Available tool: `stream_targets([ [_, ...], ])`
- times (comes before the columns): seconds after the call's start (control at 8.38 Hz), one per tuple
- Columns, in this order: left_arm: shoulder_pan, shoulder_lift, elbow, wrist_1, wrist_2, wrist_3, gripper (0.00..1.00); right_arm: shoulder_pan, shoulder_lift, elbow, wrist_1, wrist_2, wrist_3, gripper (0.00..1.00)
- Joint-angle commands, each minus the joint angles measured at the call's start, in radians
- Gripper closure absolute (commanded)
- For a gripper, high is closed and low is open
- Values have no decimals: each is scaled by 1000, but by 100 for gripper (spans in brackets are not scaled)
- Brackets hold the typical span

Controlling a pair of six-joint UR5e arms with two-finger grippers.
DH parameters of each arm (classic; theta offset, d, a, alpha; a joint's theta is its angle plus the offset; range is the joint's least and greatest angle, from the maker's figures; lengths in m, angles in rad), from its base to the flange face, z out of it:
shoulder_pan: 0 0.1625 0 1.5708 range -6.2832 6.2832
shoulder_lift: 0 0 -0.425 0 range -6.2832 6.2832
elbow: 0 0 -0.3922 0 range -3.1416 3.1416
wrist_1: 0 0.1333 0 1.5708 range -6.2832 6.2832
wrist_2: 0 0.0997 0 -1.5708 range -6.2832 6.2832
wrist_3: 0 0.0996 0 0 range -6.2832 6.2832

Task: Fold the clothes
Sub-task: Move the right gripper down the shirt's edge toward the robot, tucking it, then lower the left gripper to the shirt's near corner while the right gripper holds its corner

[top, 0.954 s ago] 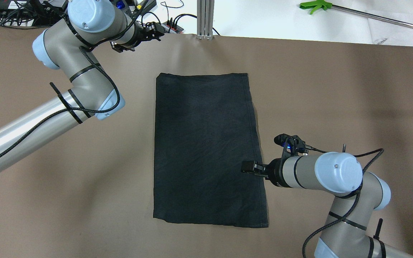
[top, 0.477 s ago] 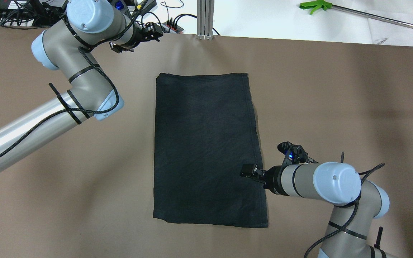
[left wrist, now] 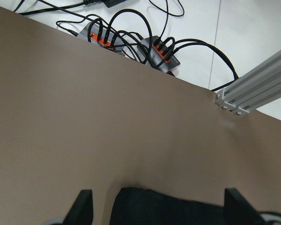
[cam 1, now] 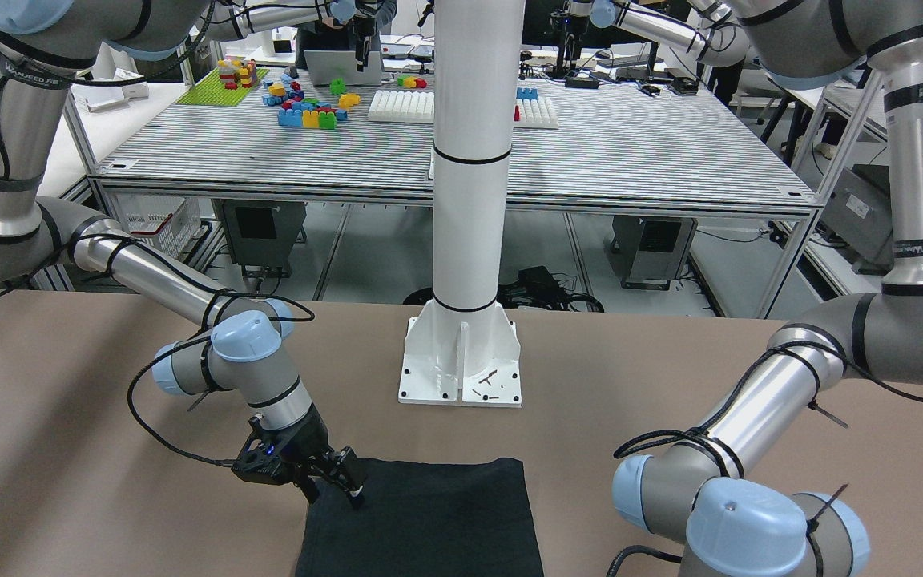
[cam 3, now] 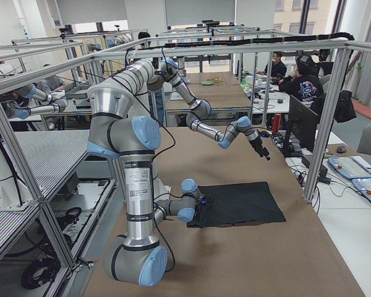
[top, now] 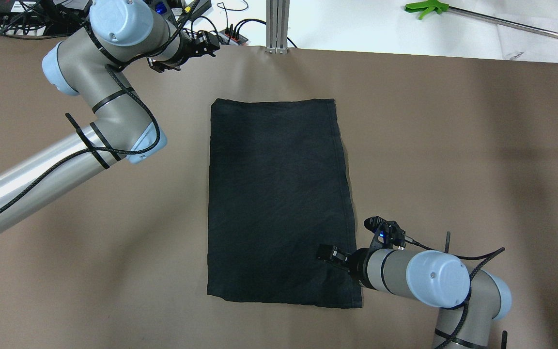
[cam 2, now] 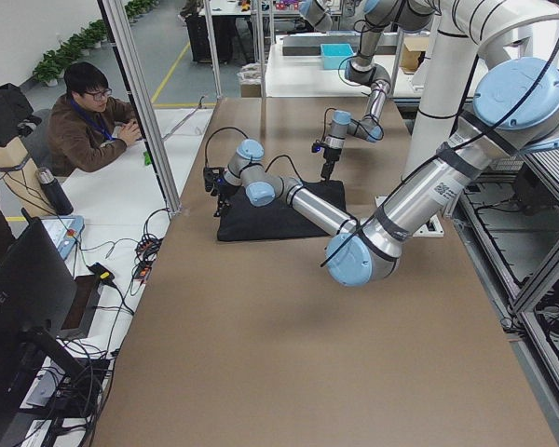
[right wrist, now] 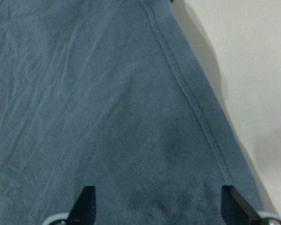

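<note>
Where the right tool [top: 325,253] hangs, the clothes [top: 279,194] lie directly beneath.

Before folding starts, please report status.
Right gripper open over black rectangular fabric piece, near-right corner. Left gripper open beyond far-left corner. Fabric flat, nothing on it.

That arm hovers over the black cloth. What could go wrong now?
The right gripper hangs open over the black cloth, inside its hem rather than at the edge; closing there might only bunch fabric. The left gripper sits off the cloth, so a one-handed lift could fold crooked.
</note>
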State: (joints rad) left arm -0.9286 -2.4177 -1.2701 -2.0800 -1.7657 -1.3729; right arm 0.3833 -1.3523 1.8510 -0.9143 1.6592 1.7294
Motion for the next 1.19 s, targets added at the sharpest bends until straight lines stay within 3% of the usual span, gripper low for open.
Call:
stream_targets([
  [0.0, 1, 2, 0, 0, 0, 1, 0, -59, 1, -7, 0, -50, 1, 6],
  [0.48, 19, 2, 1, -2, 40, 0, 0, -98, 12, -36, -2, -72, -1, 7],
  [0.6, 19, 0, 3, -2, 40, 1, 0, -99, 21, -42, 0, -72, 1, 11],
  [0.84, 19, 0, 3, -2, 41, 1, 0, -110, 44, -49, -2, -73, 13, 79],
  [0.95, 17, 0, 3, -2, 40, 3, 0, -113, 64, -58, -6, -73, 15, 100],
  [1.07, 17, 0, 3, -2, 41, 3, 0, -113, 77, -58, -11, -73, 24, 100],
])
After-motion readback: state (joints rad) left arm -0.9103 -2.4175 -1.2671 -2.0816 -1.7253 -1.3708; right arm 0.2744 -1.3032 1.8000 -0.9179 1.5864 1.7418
